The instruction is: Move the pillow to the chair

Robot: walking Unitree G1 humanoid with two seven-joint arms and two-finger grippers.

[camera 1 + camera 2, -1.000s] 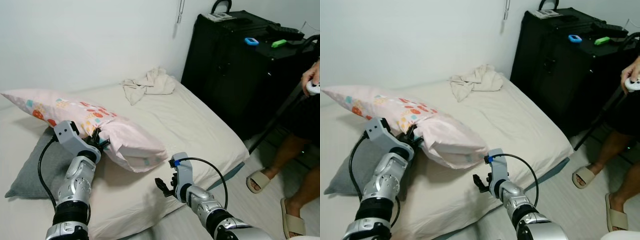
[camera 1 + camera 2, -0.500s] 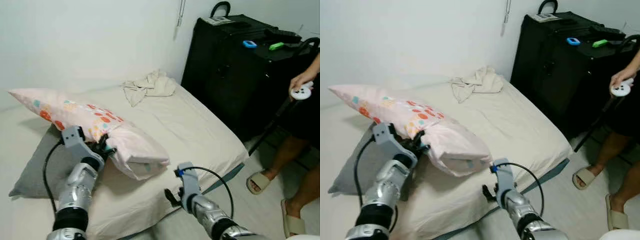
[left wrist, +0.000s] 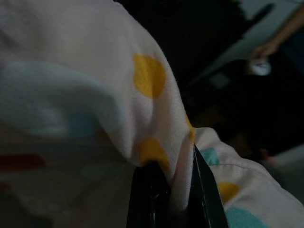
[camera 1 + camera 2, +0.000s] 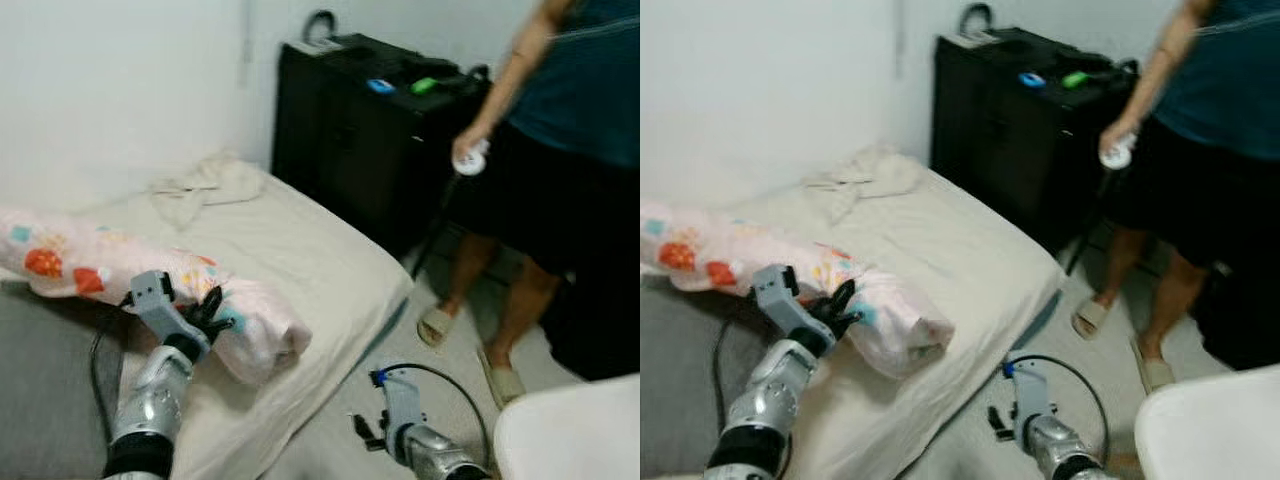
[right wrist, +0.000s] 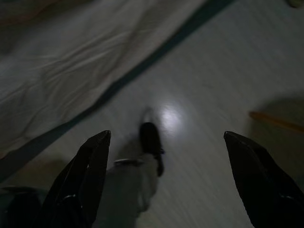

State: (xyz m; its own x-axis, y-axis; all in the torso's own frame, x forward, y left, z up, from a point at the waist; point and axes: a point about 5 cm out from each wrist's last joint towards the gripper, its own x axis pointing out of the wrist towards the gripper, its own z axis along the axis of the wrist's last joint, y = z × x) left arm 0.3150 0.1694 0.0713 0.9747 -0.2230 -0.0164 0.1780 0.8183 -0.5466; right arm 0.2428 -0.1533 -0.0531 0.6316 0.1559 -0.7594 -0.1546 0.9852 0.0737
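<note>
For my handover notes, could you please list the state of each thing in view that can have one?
Pillow: lifted at one end, pinched in the left gripper.
Left gripper: shut on the pillow.
Right gripper: open, holding nothing, over the floor.
Crumpled cloth: lying bunched on the bed.
Person's hand: holding a white controller.

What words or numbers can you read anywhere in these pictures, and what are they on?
There are none that can be read.
The pink pillow with coloured spots, pinched by the left gripper, carries only a pattern, no letters.
The flat white item on top of the black cabinet may bear print, but it is too blurred to read.
The small blue and green objects on the cabinet show no legible marks.
</note>
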